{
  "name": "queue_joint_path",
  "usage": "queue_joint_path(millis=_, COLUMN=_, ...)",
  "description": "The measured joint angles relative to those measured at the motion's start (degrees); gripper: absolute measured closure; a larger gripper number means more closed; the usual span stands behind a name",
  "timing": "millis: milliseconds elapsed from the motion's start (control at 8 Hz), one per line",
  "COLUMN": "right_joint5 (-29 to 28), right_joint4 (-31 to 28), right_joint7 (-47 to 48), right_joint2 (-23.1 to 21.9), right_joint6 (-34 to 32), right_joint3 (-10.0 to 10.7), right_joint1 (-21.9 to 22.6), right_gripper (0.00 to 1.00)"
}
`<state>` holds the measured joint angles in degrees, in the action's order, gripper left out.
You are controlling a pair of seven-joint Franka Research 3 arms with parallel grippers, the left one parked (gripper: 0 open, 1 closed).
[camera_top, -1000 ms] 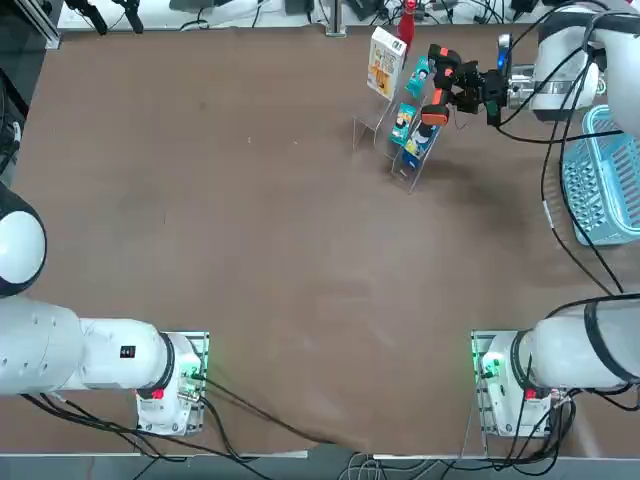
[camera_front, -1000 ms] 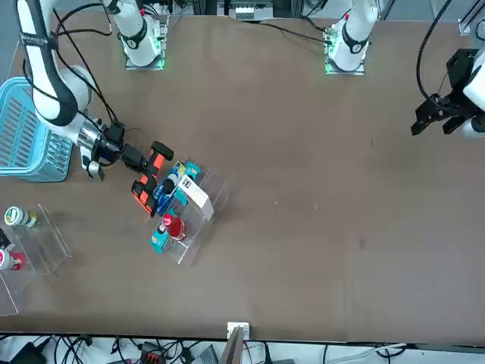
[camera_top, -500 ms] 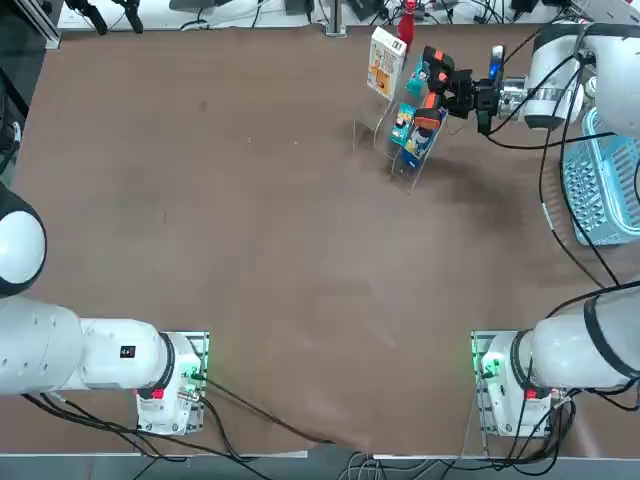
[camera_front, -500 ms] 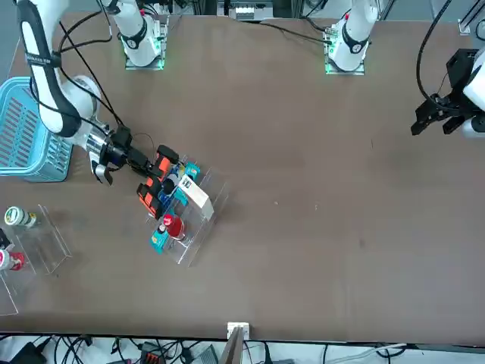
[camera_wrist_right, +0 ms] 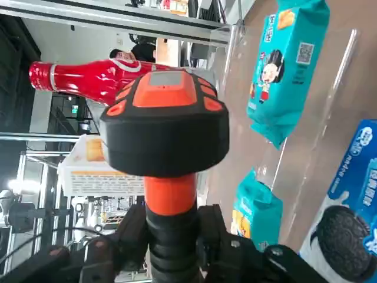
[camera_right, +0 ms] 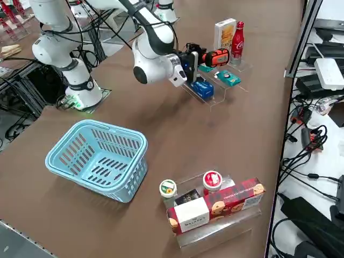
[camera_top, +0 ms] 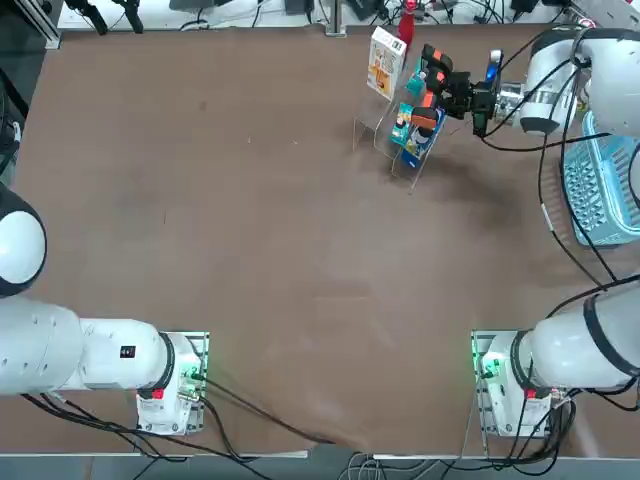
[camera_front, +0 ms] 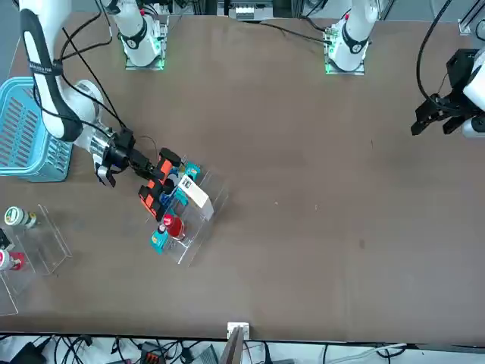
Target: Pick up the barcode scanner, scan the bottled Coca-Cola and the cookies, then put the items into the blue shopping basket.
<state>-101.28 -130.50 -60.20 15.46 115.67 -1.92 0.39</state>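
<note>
Two items to scan: bottled Coca-Cola (camera_right: pixel 237 43) and cookies (camera_right: pixel 224 34), top centre of the right side view. Your right hand (camera_right: pixel 189 59) grips the barcode scanner (camera_right: pixel 215 57) just before them. Aim its head squarely at each barcode, clear of the teal packets (camera_right: pixel 228 79).

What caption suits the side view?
Right gripper holds the barcode scanner toward the Coca-Cola bottle.
</note>
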Motion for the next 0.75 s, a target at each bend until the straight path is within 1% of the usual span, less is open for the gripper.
queue_joint_path(millis=375, right_joint5=-1.4, right_joint4=0.0, right_joint7=-1.0, right_joint2=1.6, right_joint6=-1.5, right_joint3=0.0, right_joint1=0.0, right_gripper=0.56)
queue_joint_path(millis=750, right_joint5=-2.1, right_joint4=0.1, right_joint7=-1.4, right_joint2=2.0, right_joint6=-2.1, right_joint3=0.0, right_joint1=0.0, right_gripper=0.56)
